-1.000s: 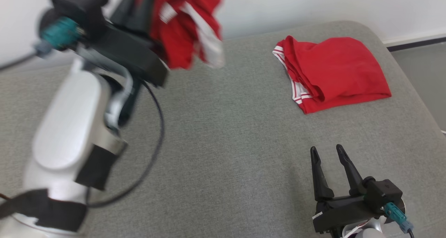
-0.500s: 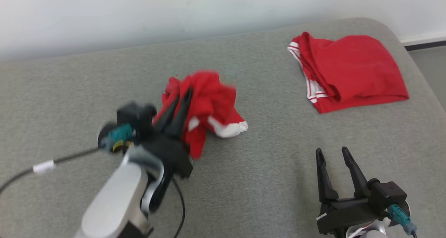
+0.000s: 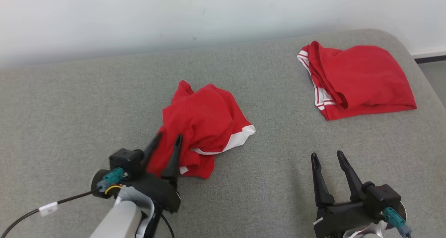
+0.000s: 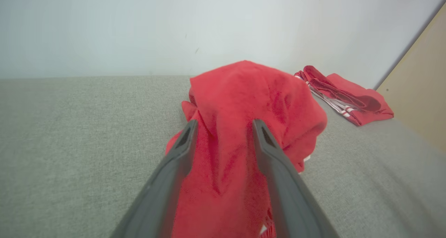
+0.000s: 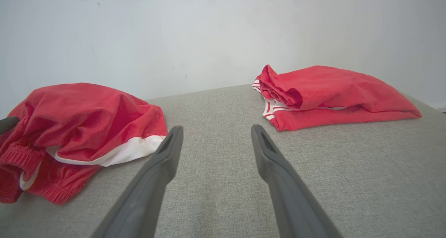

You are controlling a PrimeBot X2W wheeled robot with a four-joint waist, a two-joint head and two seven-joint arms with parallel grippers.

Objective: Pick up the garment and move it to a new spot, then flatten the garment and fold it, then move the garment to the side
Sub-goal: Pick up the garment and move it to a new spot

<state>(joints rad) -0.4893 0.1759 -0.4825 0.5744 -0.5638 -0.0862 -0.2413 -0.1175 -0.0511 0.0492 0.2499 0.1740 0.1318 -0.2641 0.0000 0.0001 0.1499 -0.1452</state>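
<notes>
Carried aloft a second ago, the red shorts (image 3: 205, 123) now lie crumpled mid-way across the grey upholstered surface (image 3: 69, 109), the left gripper (image 3: 169, 136) jaws newly parted astride their near edge, so flattening seems next; the right gripper (image 3: 327, 155) jaws stand open, empty.

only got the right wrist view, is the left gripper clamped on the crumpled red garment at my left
observer: no. The left wrist view shows the left gripper with its fingers apart and the crumpled garment lying between them.
operator: anything trailing off that arm
observer: a black cable with a white tag leads off its wrist.
operator: where does the folded one sit from above
observer: the folded garment lies by the rounded far right corner of the grey cushion, apart from the right gripper.
</notes>
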